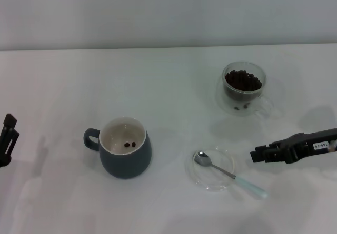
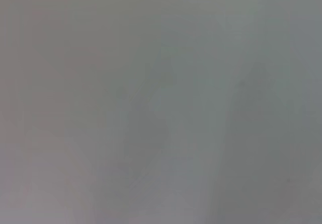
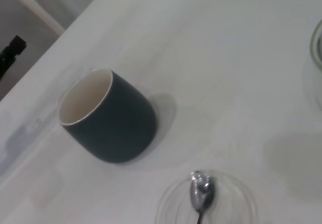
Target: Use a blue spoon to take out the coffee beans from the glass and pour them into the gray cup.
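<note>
The pale-blue-handled metal teaspoon (image 1: 227,173) lies on a flat clear glass saucer (image 1: 202,178), bowl resting on it, handle trailing off the rim. My right gripper (image 1: 255,154) hovers just beside it; whether its fingers are spread I cannot tell. Dark coffee beans (image 1: 243,81) fill the clear double-walled glass (image 1: 243,88); two lie in the blue-gray ceramic mug (image 1: 125,148). My left gripper (image 1: 7,139) idles at the white table's (image 1: 168,97) edge.

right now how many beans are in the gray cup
2, lying side by side on the cream bottom of the gray cup: beans. The near wall may hide more; the right wrist view doesn't show the bottom.
</note>
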Robot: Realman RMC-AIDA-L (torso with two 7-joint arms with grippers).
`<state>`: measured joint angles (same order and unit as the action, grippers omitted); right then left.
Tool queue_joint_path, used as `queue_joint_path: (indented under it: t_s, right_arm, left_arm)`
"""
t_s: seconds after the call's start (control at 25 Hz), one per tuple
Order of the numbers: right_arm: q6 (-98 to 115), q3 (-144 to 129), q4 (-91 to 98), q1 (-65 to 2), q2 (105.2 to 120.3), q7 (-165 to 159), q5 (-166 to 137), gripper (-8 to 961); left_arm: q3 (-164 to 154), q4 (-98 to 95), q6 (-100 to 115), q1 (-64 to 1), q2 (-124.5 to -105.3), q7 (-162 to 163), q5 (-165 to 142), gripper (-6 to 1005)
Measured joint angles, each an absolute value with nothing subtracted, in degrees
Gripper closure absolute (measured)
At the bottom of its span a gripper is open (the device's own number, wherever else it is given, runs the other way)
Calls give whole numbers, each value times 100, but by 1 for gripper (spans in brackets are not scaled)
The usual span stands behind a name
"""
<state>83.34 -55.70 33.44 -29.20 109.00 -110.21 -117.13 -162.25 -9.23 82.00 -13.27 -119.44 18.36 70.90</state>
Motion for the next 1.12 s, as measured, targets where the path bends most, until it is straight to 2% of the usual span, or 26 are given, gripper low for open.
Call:
queue_joint_path:
  t_s: [0.2, 0.4, 0.48, 0.96, 1.12]
  right_arm:
    - [8222, -5253, 3576, -2831, 11028, -10806, -11591, 662]
    - [8174, -4224, 3808, -2626, 11359, -9382, -11328, 661]
    - [8019, -3882, 3677, -2564, 11432, -8656, -11036, 661]
    - [7332, -3720, 1151, -2361, 11471, -3634, -6229, 527]
    - [7559, -3716, 420, -2417, 11518, -2223, -4997, 328]
  left_arm:
    - [-16225, -922, 8199, -1313, -11944, 1836, 7096, 299]
    - [-16217, -919, 8157, -1311, -11944, 1832, 7119, 298]
    - [-16215, -918, 8106, -1320, -11940, 1832, 7147, 299]
    - [-16216, -898, 8070, -1340, -11935, 1828, 7172, 299]
    - [-16216, -893, 8067, -1351, -11936, 1807, 7172, 299]
